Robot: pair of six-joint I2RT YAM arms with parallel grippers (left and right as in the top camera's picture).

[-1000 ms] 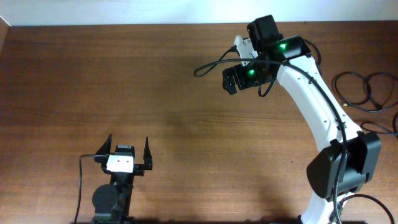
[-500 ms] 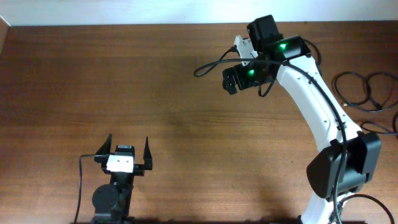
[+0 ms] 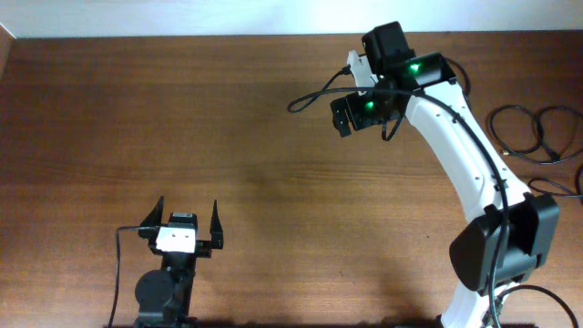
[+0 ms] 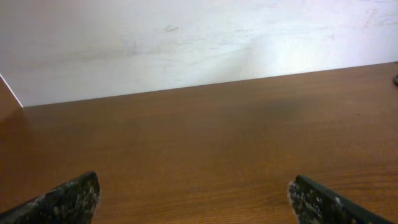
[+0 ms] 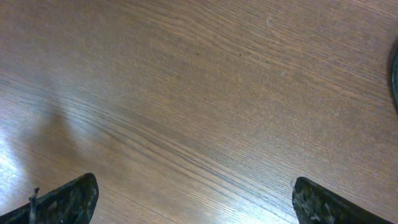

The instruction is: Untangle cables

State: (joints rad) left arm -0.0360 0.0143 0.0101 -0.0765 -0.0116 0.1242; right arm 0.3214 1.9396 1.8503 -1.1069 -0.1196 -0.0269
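The cables point(image 3: 536, 133) lie in loose black loops on the wooden table point(image 3: 273, 137) at its far right edge, and neither gripper touches them. My left gripper point(image 3: 188, 206) stands open near the front left, with only bare wood between its fingers point(image 4: 68, 200). My right arm point(image 3: 428, 100) reaches to the back of the table, left of the cables. The right gripper point(image 5: 193, 194) hangs open over bare wood with its jaws far apart. The left wrist view shows no cable.
A white wall point(image 4: 186, 43) runs along the table's far edge. A thick black wire point(image 3: 314, 93) fixed to the right arm loops out to its left. A dark curved shape point(image 5: 395, 68) shows at the right edge of the right wrist view; I cannot tell what it is.
The right arm's wrist has shifted a little to the right. The left arm and the cables have not moved.
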